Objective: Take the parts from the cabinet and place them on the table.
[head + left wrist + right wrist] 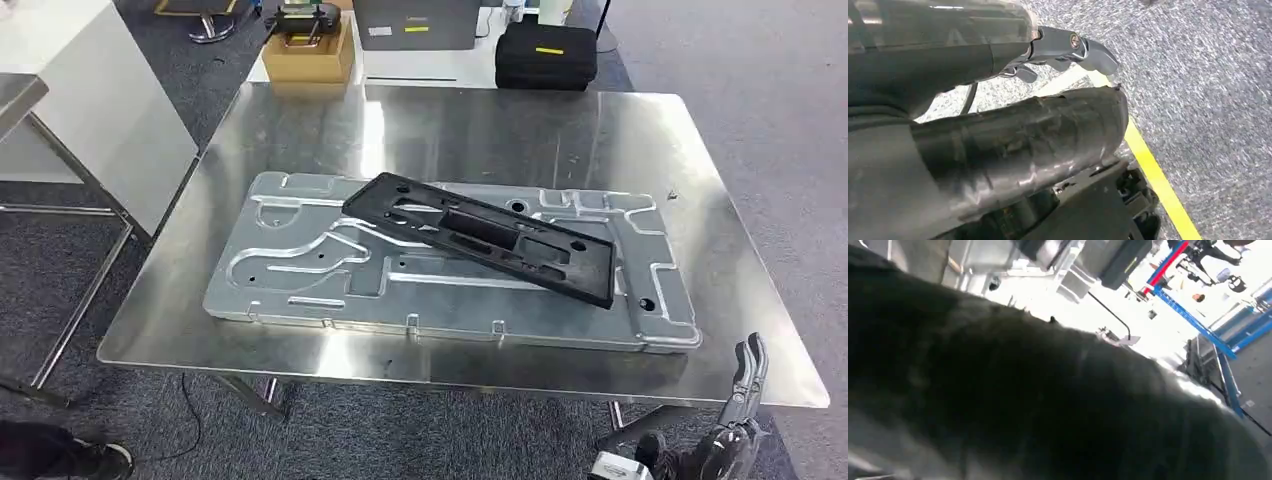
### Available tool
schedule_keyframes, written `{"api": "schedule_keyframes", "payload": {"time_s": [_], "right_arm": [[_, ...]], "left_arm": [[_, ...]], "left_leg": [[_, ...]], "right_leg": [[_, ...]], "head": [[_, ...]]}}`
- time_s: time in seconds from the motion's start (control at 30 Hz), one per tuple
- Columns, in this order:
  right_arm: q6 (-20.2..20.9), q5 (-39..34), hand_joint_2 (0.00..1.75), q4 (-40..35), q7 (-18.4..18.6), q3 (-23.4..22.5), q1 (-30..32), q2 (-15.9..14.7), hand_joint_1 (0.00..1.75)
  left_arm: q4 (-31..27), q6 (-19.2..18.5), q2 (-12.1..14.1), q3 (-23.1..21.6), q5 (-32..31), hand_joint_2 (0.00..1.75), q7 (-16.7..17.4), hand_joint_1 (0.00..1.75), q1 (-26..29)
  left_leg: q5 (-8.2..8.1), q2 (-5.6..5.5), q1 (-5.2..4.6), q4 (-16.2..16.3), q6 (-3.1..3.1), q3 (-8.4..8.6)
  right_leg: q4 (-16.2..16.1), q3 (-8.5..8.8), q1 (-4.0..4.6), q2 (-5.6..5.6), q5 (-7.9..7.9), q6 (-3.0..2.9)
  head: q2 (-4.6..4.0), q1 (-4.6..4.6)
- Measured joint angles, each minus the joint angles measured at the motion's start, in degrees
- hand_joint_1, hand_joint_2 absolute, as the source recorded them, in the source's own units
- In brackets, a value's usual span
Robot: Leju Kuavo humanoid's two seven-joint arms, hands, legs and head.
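Lying on steel table point(300, 120): one silver panel point(300, 270), one black frame point(480, 235) slanted atop; right hand point(735, 420) empty, fingers apart; left hand point(1068, 47) state unclear.

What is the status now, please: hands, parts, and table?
Right robot hand low beside the table's near corner, holding nothing. Left robot hand hanging over the floor. Black part lies askew on silver plate. Nothing in the way.
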Motion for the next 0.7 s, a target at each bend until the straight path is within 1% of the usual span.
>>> {"api": "schedule_keyframes", "payload": {"time_s": [0.03,0.07,0.1,0.13,0.17,0.2,0.23,0.27,0.3,0.33,0.37,0.4,0.43,0.47,0.53,0.57,0.6,0.63,0.67,0.7], "right_arm": [[0.0,-0.49,0.0,0.0,-0.11,-0.04,0.2,0.0,0.0],[0.0,-0.99,0.0,-0.02,-0.31,-0.13,0.48,0.0,0.0],[-0.02,-1.45,0.0,-0.13,-0.57,-0.24,0.76,0.0,0.0],[0.0,-1.75,1.75,-0.22,-0.83,-0.44,0.95,0.0,0.0],[0.0,-2.04,1.75,-0.22,-0.9,-0.55,1.1,0.0,0.0],[0.02,-2.34,1.75,-0.22,-0.87,-0.66,1.22,0.0,0.0],[0.07,-2.45,1.75,-0.2,-0.83,-0.77,1.28,0.0,0.0],[0.2,-2.52,1.75,-0.06,-0.76,-0.96,1.46,0.0,0.0],[0.72,-3.04,1.75,0.09,-0.72,-1.01,1.6,0.0,0.0],[1.5,-3.87,1.75,0.13,-0.76,-1.01,1.72,-0.02,0.0],[2.15,-4.53,1.75,0.13,-0.92,-1.01,1.73,-0.07,0.0],[2.76,-5.14,1.75,0.11,-1.05,-1.01,1.73,-0.11,0.0],[3.24,-5.56,1.75,0.15,-1.09,-1.01,1.7,-0.13,0.0],[3.37,-5.62,1.75,0.11,-1.18,-1.01,1.85,-0.13,0.0],[3.45,-5.95,1.75,0.11,-1.18,-1.01,2.03,-0.15,0.0],[3.63,-5.99,1.75,0.11,-1.22,-1.01,2.04,-0.15,0.0],[3.72,-6.06,1.75,0.09,-1.22,-1.01,2.01,-0.15,0.0],[3.78,-6.08,1.75,0.02,-1.27,-1.01,2.01,-0.17,0.0],[3.87,-6.1,1.75,0.04,-1.29,-1.01,2.05,-0.15,0.0],[3.91,-6.1,1.75,0.04,-1.33,-1.01,2.05,-0.17,0.0]], "left_arm": [[0.0,0.07,0.0,0.02,-0.02,0.0,0.07,0.0,0.1],[0.0,0.13,-0.02,0.02,-0.02,0.0,0.18,0.0,0.19],[0.0,0.2,-0.24,0.04,-0.02,0.0,0.22,0.0,0.18],[0.0,0.28,-0.35,0.07,-0.02,0.0,0.22,0.0,0.05],[0.0,0.28,-0.44,0.09,-0.02,0.0,0.22,0.0,-0.04],[0.0,0.24,-0.48,0.11,0.0,0.0,0.2,0.0,-0.02],[0.0,0.15,-0.52,0.15,0.0,0.0,0.15,0.0,0.02],[0.0,0.0,-0.57,0.26,0.04,0.0,0.0,0.0,0.11],[0.0,-0.07,-0.61,0.31,0.07,0.0,-0.06,0.0,0.13],[0.0,-0.07,-0.66,0.33,0.09,0.0,-0.15,0.0,0.12],[0.0,-0.07,-0.79,0.33,0.09,0.0,-0.17,0.0,0.11],[0.0,-0.07,-0.83,0.35,0.09,0.0,-0.26,0.0,0.07],[0.0,-0.04,-0.87,0.39,0.07,0.0,-0.28,0.0,0.03],[0.0,-0.04,-0.87,0.44,0.07,0.0,-0.28,0.0,0.0],[0.0,-0.02,-0.92,0.48,0.04,0.0,-0.28,0.0,-0.01],[0.0,-0.02,-0.92,0.48,0.04,0.0,-0.26,0.0,0.02],[0.0,0.0,-0.92,0.52,0.04,0.0,-0.26,0.0,0.0],[0.0,-0.02,-0.92,0.55,0.04,0.0,-0.26,0.0,-0.02],[0.0,-0.02,-0.94,0.57,0.04,0.0,-0.26,0.0,0.01],[0.0,-0.06,-0.94,0.61,0.04,0.0,-0.26,0.0,0.03]], "left_leg": [[0.13,-0.01,-0.05,0.0,0.2,-0.02],[0.74,0.01,0.33,-0.9,0.85,0.11],[1.17,0.23,0.44,-1.25,1.22,0.24],[1.34,0.27,0.46,-1.33,1.52,0.03],[1.43,0.3,0.44,-1.26,1.65,-0.25],[1.49,0.42,0.33,-1.18,1.73,-0.45],[1.53,0.53,0.28,-1.12,1.78,-0.63],[1.61,0.62,0.24,-0.89,1.76,-0.94],[1.62,0.63,0.24,-0.66,1.74,-1.13],[1.62,0.62,0.25,-0.38,1.73,-1.31],[1.61,0.6,0.26,-0.16,1.69,-1.38],[1.53,0.6,0.26,0.08,1.51,-1.42],[1.53,0.55,-0.23,0.38,1.09,-1.61],[1.69,0.48,-0.2,0.41,0.78,-1.7],[2.11,0.49,-0.15,0.16,0.13,-1.77],[2.29,0.45,-0.06,0.17,-0.2,-1.87],[1.53,0.43,0.1,0.64,-0.57,-2.31],[-0.72,0.43,0.18,2.63,-0.8,-3.09],[-3.44,0.42,0.22,6.14,-0.94,-4.49],[-6.12,0.43,0.24,10.6,-1.06,-6.12]], "right_leg": [[-0.2,0.1,-0.08,0.0,0.18,0.3],[-0.22,0.17,0.25,0.02,0.24,0.8],[0.63,-0.04,-0.19,0.08,-0.83,0.88],[2.97,-1.14,-0.2,0.0,-2.96,1.03],[7.14,-2.89,-0.25,0.0,-5.59,1.15],[11.63,-4.75,-0.31,-0.01,-7.82,1.34],[14.56,-5.96,-0.32,0.0,-8.97,1.45],[16.63,-6.64,-0.33,-0.01,-9.1,1.56],[15.22,-5.69,-0.35,-0.02,-7.8,1.58],[11.39,-3.42,-0.39,-0.04,-5.62,1.56],[6.31,-0.51,-0.45,-0.05,-3.36,1.46],[1.28,2.31,-0.52,-0.06,-2.03,1.32],[0.18,2.51,-0.08,-0.03,-2.6,1.12],[0.11,2.31,-0.12,0.02,-2.19,0.82],[0.17,2.06,0.01,0.05,-1.9,0.36],[-0.12,1.85,-0.04,0.03,-1.54,-0.17],[-0.35,1.72,-0.29,-0.19,-1.09,-0.79],[-0.35,1.39,-0.27,-0.22,-0.88,-1.06],[-0.34,1.03,-0.24,-0.32,-0.63,-1.41],[-0.33,0.62,-0.14,-0.4,-0.35,-1.48]], "head": [[0.0,0.02],[0.0,0.02],[0.0,0.02],[0.0,0.15],[0.0,0.11],[0.0,0.11],[0.0,0.11],[0.0,0.09],[0.0,0.11],[0.0,0.11],[0.0,0.11],[0.0,0.11],[0.0,0.11],[0.0,0.07],[0.0,0.04],[0.0,0.09],[0.0,0.07],[0.0,0.02],[0.0,-0.02],[0.0,0.0]]}}
